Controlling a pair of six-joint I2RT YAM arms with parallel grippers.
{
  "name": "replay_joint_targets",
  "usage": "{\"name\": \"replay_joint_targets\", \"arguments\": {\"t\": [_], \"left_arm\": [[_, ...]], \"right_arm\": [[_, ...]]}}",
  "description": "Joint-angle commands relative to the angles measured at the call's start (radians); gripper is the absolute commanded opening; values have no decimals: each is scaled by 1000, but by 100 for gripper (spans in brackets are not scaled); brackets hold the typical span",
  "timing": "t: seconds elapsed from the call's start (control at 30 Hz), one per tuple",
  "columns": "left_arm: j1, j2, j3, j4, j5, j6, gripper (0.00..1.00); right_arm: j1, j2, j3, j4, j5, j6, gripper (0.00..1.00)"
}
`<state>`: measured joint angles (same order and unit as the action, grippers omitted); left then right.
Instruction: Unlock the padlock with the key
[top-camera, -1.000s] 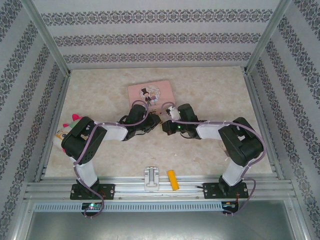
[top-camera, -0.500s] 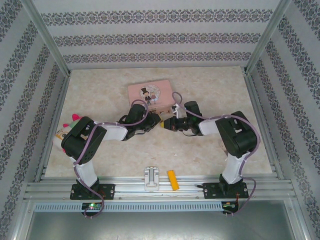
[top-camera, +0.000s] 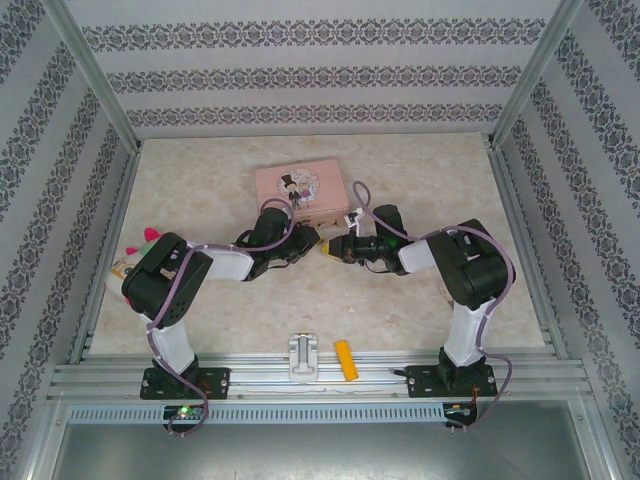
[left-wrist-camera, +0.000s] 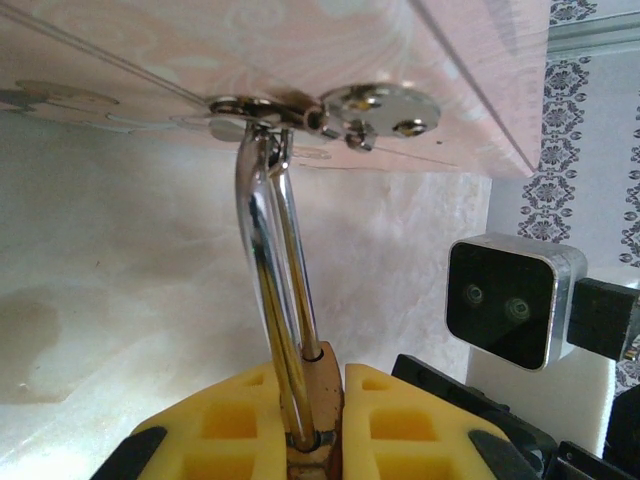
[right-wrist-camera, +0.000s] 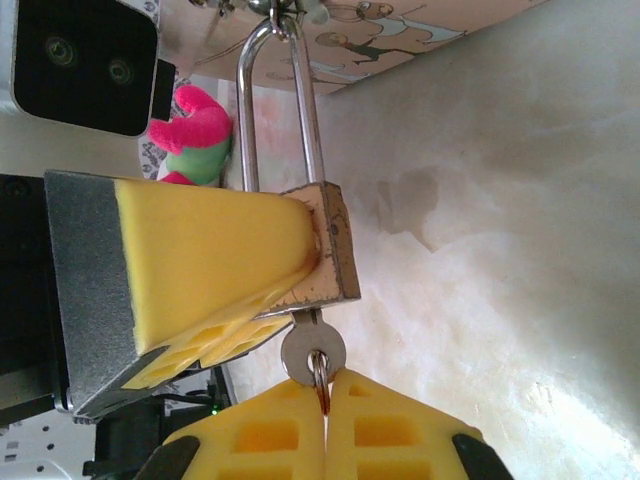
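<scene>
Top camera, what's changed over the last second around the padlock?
The right arm drew its elbow in leftward and turned its wrist, while the right gripper stayed at the padlock, shut on the key. The left gripper, clamped on the padlock, the pink tin, the white bracket and the yellow block kept their places.

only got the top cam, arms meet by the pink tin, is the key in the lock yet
observer: looks so, the key has its head tight under the padlock, blade hidden, pinched by the right fingers
operator: whos holding the lock
observer: the left fingers clamp its brass body
operator: shackle free?
observer: no, the shackle hangs through the clasp of the pink tin, both legs reaching the body
</scene>
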<state>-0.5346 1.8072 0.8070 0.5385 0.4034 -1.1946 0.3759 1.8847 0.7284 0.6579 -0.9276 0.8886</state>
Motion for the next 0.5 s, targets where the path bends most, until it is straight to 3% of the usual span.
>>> {"name": "replay_joint_targets", "arguments": {"t": [0.0, 0.27, 0.47], "left_arm": [[-21, -29, -31, -30, 143, 55, 2], [-13, -47, -41, -39, 129, 48, 1], [-10, -52, -37, -43, 128, 43, 1]], "right_arm": [[-60, -72, 1, 150, 159, 30, 10], [15, -285, -51, -126, 382, -237, 24], [186, -413, -30, -382, 715, -499, 24]]}}
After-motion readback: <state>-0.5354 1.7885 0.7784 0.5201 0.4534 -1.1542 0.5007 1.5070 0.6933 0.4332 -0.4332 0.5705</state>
